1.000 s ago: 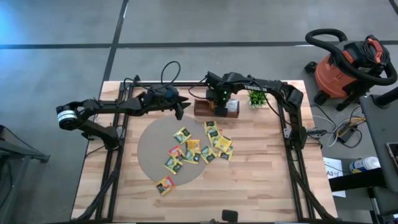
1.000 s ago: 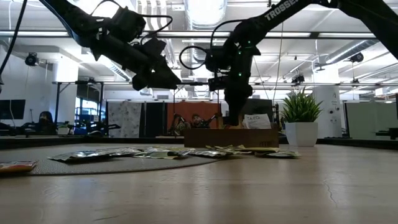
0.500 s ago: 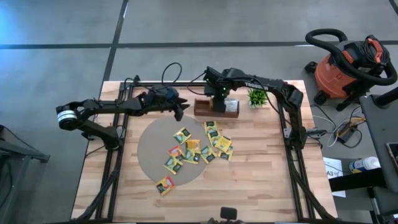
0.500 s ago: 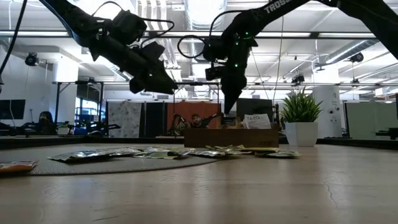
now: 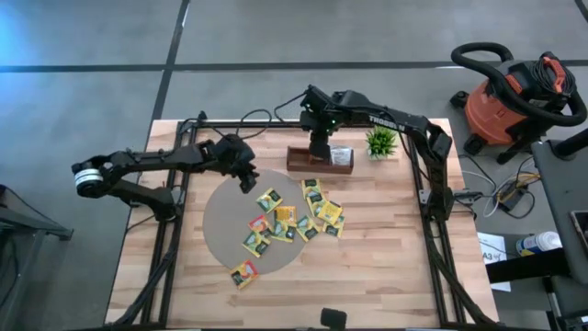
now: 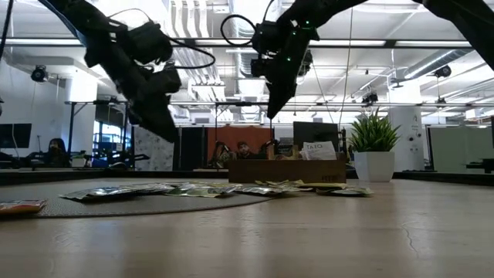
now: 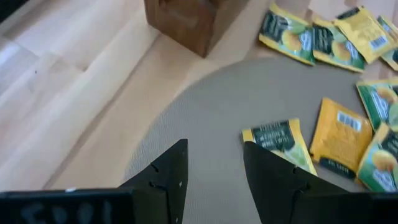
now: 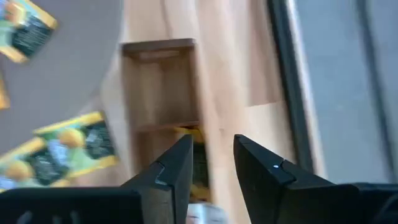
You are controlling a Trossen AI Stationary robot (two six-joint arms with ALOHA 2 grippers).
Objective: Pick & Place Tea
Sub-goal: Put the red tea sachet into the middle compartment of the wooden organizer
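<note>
Wooden tray (image 5: 319,159), one; tea sachets (image 5: 292,221), roughly twelve loose on and beside one grey mat (image 5: 220,216). Left gripper (image 5: 248,179) hovers parted, empty, over the mat edge. Right gripper (image 5: 316,144) raised above the tray, parted, empty.

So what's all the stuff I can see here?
Tea sachets: about twelve, yellow, green, orange; on and beside the mat.
Mat: one, grey, round; mid-table.
Tray: one, brown; far side, a white sachet in it.
Plant: one, green; right of tray.
Vacuum: one, orange; on the floor, right.
Left pincer: open, empty, over the mat's edge.
Right pincer: open, empty, above the tray.
</note>
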